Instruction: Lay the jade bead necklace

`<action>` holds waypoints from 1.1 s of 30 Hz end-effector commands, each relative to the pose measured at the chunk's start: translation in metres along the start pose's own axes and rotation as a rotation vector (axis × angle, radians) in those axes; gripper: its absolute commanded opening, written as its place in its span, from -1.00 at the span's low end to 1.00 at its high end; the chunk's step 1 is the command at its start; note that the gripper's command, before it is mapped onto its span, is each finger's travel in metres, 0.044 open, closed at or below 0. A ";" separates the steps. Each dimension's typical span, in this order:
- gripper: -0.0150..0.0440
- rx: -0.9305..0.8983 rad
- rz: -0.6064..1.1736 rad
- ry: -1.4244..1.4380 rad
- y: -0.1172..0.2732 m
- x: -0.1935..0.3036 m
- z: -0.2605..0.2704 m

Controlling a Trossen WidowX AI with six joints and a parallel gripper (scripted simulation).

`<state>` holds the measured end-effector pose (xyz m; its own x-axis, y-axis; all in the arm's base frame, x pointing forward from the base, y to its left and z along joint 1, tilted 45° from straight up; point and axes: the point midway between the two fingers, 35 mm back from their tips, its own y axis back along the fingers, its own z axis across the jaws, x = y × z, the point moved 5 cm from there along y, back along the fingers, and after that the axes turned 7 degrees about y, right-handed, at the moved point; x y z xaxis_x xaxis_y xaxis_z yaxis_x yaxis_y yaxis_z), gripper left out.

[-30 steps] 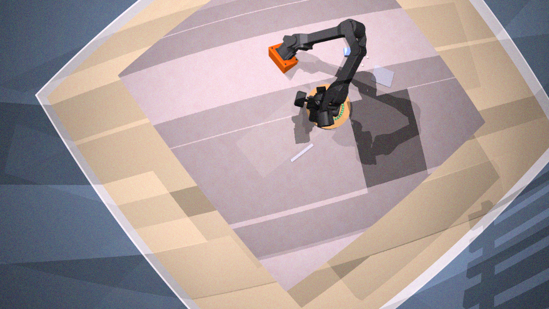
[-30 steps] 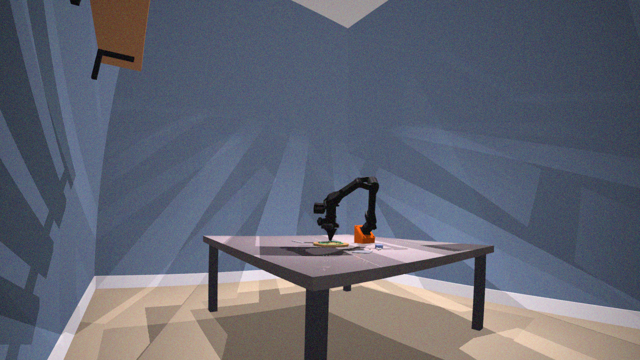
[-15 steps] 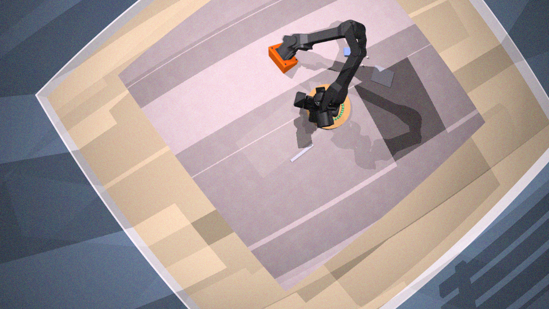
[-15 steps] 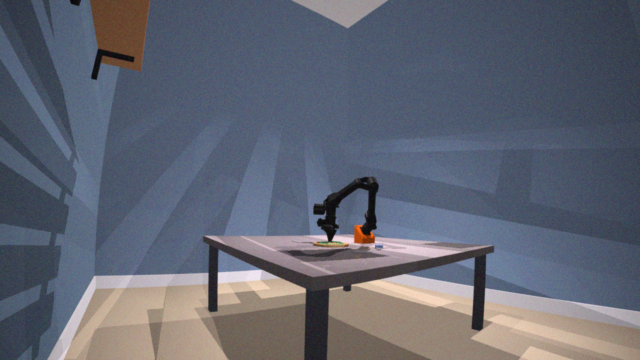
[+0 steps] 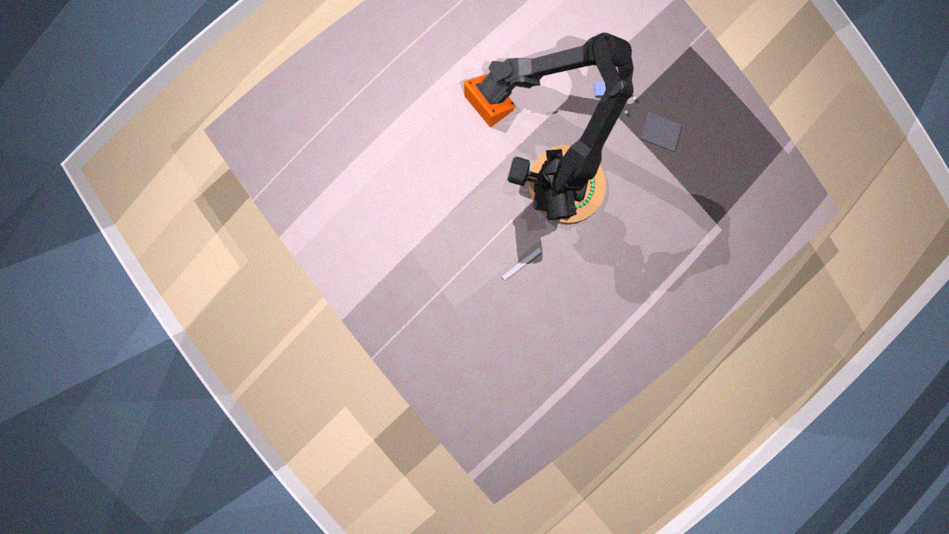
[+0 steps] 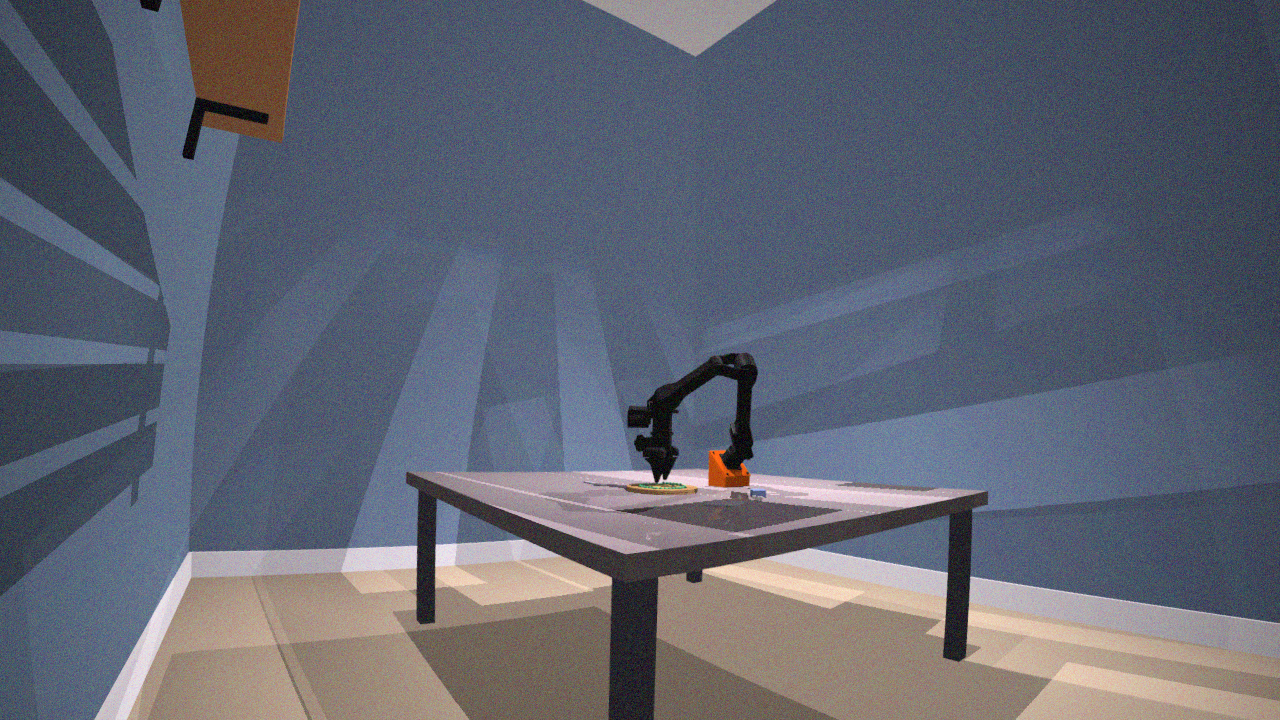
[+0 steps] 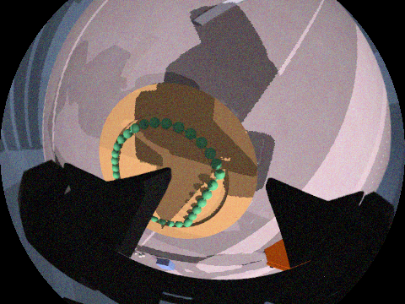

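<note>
The jade bead necklace (image 5: pixel 589 196) (image 7: pixel 179 127) lies as a closed loop on the round orange-tan bead board (image 5: pixel 600 193) (image 6: pixel 660 492) (image 7: pixel 120 107). In the wrist view its upper and left beads follow the groove. Its lower-right beads run nearly straight, inside the curve of the groove, whose dark arc shows bare there. My gripper (image 6: pixel 660 478) (image 7: pixel 221 179) is open, its fingertips wide apart just above the board, holding nothing. The left finger hides some lower-left beads. From above, the arm covers much of the board and necklace.
The orange arm base (image 5: pixel 489 109) (image 6: pixel 728 470) (image 7: pixel 277 255) stands beyond the board. A pale strip (image 5: pixel 514 271) (image 7: pixel 215 13) lies on the other side. A small blue block (image 5: pixel 600 89) (image 6: pixel 758 493) (image 7: pixel 164 263), small pale bits and a flat grey square (image 5: pixel 661 131) lie nearby.
</note>
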<state>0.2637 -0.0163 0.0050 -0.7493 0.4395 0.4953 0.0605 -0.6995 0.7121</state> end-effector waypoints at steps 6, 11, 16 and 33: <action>1.00 0.001 -0.004 0.006 0.002 -0.001 0.000; 1.00 0.001 -0.004 0.006 0.002 -0.001 0.000; 0.64 0.002 -0.004 -0.068 0.010 0.014 0.011; -0.08 0.001 -0.001 -0.308 0.021 0.062 0.035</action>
<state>0.2439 0.0104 0.0729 -0.5219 0.5915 0.6146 0.0552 -0.6956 0.7163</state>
